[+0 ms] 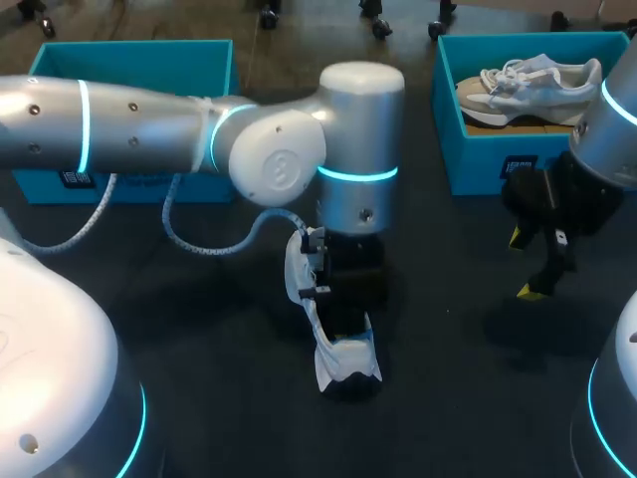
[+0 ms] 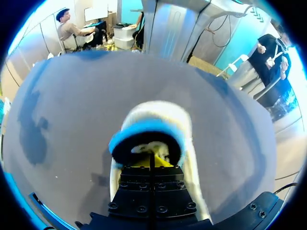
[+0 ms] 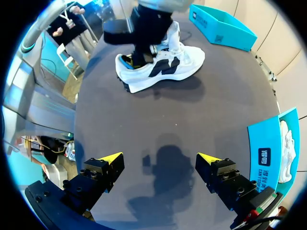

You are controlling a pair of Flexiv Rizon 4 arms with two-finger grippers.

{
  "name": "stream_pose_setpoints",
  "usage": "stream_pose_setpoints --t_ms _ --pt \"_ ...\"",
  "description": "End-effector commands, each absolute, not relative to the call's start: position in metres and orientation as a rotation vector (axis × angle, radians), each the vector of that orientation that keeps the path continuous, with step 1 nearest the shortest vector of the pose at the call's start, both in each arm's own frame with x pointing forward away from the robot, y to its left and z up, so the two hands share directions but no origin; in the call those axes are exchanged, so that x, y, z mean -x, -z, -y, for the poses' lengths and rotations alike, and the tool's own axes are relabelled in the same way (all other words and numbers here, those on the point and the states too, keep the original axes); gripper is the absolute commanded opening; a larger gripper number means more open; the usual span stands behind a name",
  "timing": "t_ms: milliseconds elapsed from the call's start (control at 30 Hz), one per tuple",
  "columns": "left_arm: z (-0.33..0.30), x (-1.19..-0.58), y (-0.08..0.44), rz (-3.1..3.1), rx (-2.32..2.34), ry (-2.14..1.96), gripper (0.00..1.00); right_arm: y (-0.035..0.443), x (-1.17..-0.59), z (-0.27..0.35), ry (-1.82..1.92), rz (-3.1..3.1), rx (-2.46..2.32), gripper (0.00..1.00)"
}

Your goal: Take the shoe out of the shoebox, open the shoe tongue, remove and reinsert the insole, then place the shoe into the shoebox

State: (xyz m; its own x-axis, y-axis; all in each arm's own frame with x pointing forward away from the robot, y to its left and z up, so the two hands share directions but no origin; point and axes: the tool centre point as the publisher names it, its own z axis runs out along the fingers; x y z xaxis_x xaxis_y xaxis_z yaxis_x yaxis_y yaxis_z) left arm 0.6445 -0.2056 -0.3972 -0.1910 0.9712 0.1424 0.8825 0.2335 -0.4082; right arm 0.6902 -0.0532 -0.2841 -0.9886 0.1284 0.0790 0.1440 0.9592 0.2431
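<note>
Inside white shoe's collar, closed left fingers

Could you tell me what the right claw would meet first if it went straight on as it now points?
Probably the bare table, short of the white shoe; the right claw is open and points downward, though depth is unclear.

Tabletop was dark, matt, faintly grainy. Shoe showed smooth white leather-look upper with black panels. Shoebox was matt teal card. Left arm wore satin silver metal shell; hose was ribbed, grey. Right gripper fingers were matt black, tips yellow plastic.
</note>
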Motion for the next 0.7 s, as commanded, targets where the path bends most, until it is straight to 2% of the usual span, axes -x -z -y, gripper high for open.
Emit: stream_pose_setpoints --t_ms 33,467,700 --pt "0.206 -0.642 0.428 2.163 1.72 -0.32 0.0 0.285 -0.69 0.053 0.383 3.048 0.212 1.0" --pt "0.185 -0.693 0.417 2.357 1.822 -0.128 0.0 0.285 -0.69 0.053 0.383 3.048 0.212 1.0" --pt "0.186 -0.682 0.387 2.336 1.827 -0.217 0.0 0.285 -0.69 0.053 0.383 3.048 0.212 1.0"
